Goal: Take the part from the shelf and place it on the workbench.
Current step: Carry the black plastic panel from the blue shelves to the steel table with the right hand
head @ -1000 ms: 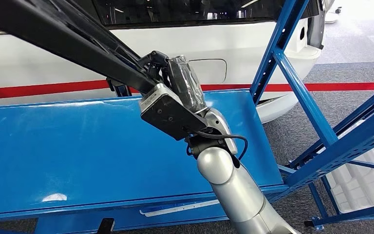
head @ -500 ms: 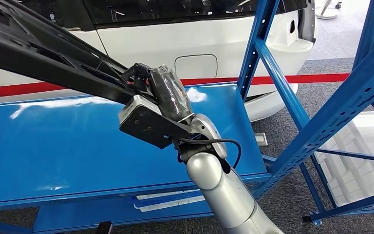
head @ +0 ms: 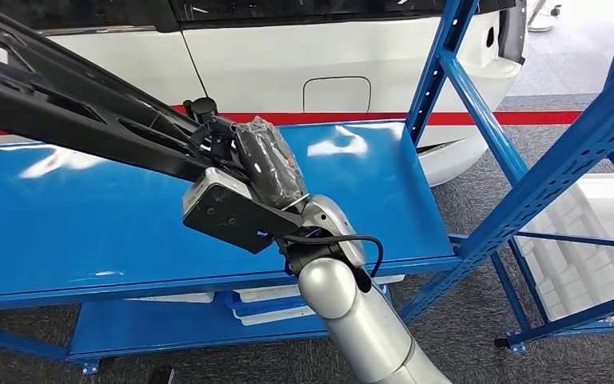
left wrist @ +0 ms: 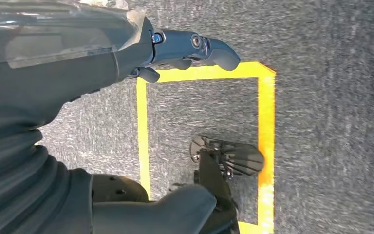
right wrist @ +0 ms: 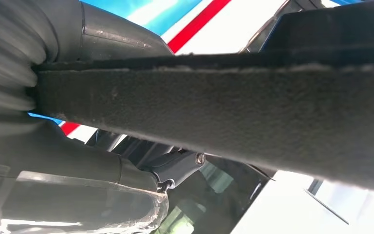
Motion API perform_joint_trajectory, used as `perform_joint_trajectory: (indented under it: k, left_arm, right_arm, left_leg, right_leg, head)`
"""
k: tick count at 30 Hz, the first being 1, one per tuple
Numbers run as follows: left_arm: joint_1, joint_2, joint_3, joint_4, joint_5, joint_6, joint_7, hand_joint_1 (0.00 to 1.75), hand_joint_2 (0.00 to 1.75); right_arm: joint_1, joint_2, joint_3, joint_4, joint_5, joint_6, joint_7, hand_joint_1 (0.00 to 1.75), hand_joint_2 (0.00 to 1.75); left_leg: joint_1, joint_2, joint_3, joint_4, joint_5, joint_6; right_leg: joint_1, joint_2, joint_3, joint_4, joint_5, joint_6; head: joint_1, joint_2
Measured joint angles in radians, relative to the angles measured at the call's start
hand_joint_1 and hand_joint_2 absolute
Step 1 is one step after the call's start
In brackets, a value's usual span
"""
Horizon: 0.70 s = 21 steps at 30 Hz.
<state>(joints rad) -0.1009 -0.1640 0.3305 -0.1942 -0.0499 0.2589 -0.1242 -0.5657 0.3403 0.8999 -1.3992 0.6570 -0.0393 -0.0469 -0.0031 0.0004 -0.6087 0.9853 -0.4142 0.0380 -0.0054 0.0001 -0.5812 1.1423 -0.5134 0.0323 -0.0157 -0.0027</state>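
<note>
The right hand (head: 260, 160), wrapped in clear film, grips the long black part (head: 64, 104) in the head view, its fingers closed around the part's near end; the part runs up and to the left from the hand, held in the air above the blue shelf (head: 88, 232) and not touching it. The shelf's glossy deck spreads wide beneath the arm, with white trays (head: 268, 296) on a lower level, and a white car body (head: 288, 64) with a red stripe stands just behind. Blue uprights and slanted braces (head: 480, 120) rise to the right of the hand, with grey carpet (head: 464, 320) open beyond them. In the left wrist view, the left hand (left wrist: 190, 48) hangs over grey carpet with its fingers loosely extended and nothing in them, above a square of yellow floor tape (left wrist: 265, 122). In the right wrist view, the right hand's fingers (right wrist: 177, 165) curl under the part, whose felt-like dark edge crosses the whole picture, pressed against the hand's ribbed cover; blue shelf, red stripe and white car panel show behind.
</note>
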Motion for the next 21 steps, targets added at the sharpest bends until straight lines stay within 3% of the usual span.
perform_joint_trajectory:
  k: [2, 3, 5, 7, 10, 11, 12, 13, 15, 17, 19, 21]
  left_arm:
    - [0.000, -0.001, 0.002, 0.000, -0.005, -0.001, -0.001, 0.00, 1.75]
    - [0.000, -0.001, 0.003, 0.000, -0.008, -0.001, -0.002, 0.00, 1.75]
    - [-0.001, 0.001, 0.003, 0.000, -0.017, 0.002, -0.004, 0.00, 1.75]
    - [-0.003, 0.002, 0.004, 0.000, -0.028, 0.003, -0.002, 0.00, 1.75]
    - [-0.009, 0.002, 0.002, -0.001, -0.043, 0.002, 0.006, 0.00, 1.75]
    - [-0.011, 0.003, 0.001, -0.001, -0.046, 0.002, 0.010, 0.00, 1.75]
    - [-0.013, 0.003, 0.000, -0.001, -0.048, 0.002, 0.013, 0.00, 1.75]
    - [-0.015, 0.003, -0.001, -0.001, -0.050, 0.002, 0.015, 0.00, 1.75]
    - [-0.020, 0.005, -0.001, -0.002, -0.052, 0.002, 0.018, 0.00, 1.75]
    - [-0.026, 0.006, -0.001, -0.003, -0.049, 0.003, 0.018, 0.00, 1.75]
    - [-0.028, 0.008, 0.000, -0.004, -0.045, 0.004, 0.018, 0.00, 1.75]
    - [-0.027, 0.010, 0.000, -0.004, -0.043, 0.006, 0.016, 0.00, 1.75]
  right_arm:
    - [-0.001, 0.001, -0.002, 0.006, -0.009, -0.001, 0.000, 1.75, 1.75]
    - [-0.001, 0.001, -0.006, 0.010, -0.018, -0.001, 0.001, 1.75, 1.75]
    - [0.000, 0.000, -0.017, 0.022, -0.040, -0.004, 0.004, 1.75, 1.75]
    - [0.000, 0.001, -0.034, 0.040, -0.058, -0.014, 0.009, 1.75, 1.75]
    - [0.001, 0.001, -0.061, 0.074, -0.072, -0.036, 0.015, 1.75, 1.75]
    - [0.002, 0.000, -0.069, 0.085, -0.074, -0.041, 0.015, 1.75, 1.75]
    - [0.004, 0.000, -0.076, 0.095, -0.075, -0.044, 0.015, 1.75, 1.75]
    - [0.005, 0.000, -0.082, 0.104, -0.076, -0.048, 0.015, 1.75, 1.75]
    - [0.005, 0.001, -0.091, 0.117, -0.079, -0.054, 0.014, 1.75, 1.75]
    - [0.004, 0.001, -0.097, 0.124, -0.085, -0.058, 0.012, 1.75, 1.75]
    - [0.003, 0.002, -0.100, 0.130, -0.093, -0.060, 0.008, 1.75, 1.75]
    - [0.001, 0.001, -0.100, 0.136, -0.103, -0.062, 0.006, 1.75, 1.75]
  left_leg:
    - [-0.003, 0.000, -0.010, 0.002, 0.014, -0.008]
    - [-0.004, 0.001, -0.014, 0.002, 0.022, -0.013]
    - [-0.001, 0.000, -0.021, 0.005, 0.029, -0.024]
    - [0.003, -0.002, -0.040, 0.044, -0.019, -0.036]
    - [0.014, -0.003, -0.092, 0.220, -0.148, -0.056]
    - [0.018, -0.003, -0.101, 0.270, -0.160, -0.061]
    - [0.022, -0.003, -0.096, 0.294, -0.150, -0.065]
    - [0.027, -0.003, -0.074, 0.282, -0.123, -0.068]
    - [0.034, -0.003, 0.012, 0.172, -0.080, -0.075]
    - [0.033, -0.008, 0.083, 0.059, -0.086, -0.074]
    - [0.025, -0.011, 0.093, 0.024, -0.094, -0.063]
    - [0.023, -0.008, 0.078, 0.021, -0.078, -0.039]
  right_leg:
    - [0.008, 0.000, 0.084, -0.131, 0.000, -0.010]
    - [0.010, 0.001, 0.100, -0.160, -0.004, -0.014]
    - [0.004, 0.001, 0.092, -0.171, 0.003, -0.022]
    - [-0.006, -0.002, 0.081, -0.174, 0.020, -0.039]
    - [-0.008, -0.006, 0.051, -0.171, 0.047, -0.051]
    - [-0.008, -0.006, 0.039, -0.168, 0.055, -0.050]
    - [-0.008, -0.006, 0.025, -0.164, 0.062, -0.047]
    - [-0.010, -0.006, 0.012, -0.158, 0.068, -0.043]
    - [-0.011, -0.005, -0.013, -0.143, 0.077, -0.035]
    - [-0.009, -0.005, -0.029, -0.131, 0.086, -0.021]
    - [-0.008, -0.005, -0.038, -0.129, 0.101, -0.002]
    - [-0.008, -0.005, -0.054, -0.122, 0.099, 0.012]
  head:
    - [-0.001, 0.000]
    - [-0.001, 0.000]
    - [-0.001, 0.000]
    - [-0.004, 0.000]
    - [-0.009, 0.000]
    - [-0.009, 0.000]
    - [-0.010, 0.000]
    - [-0.009, 0.000]
    - [-0.010, 0.000]
    - [-0.009, 0.000]
    - [-0.009, 0.000]
    - [-0.009, 0.000]
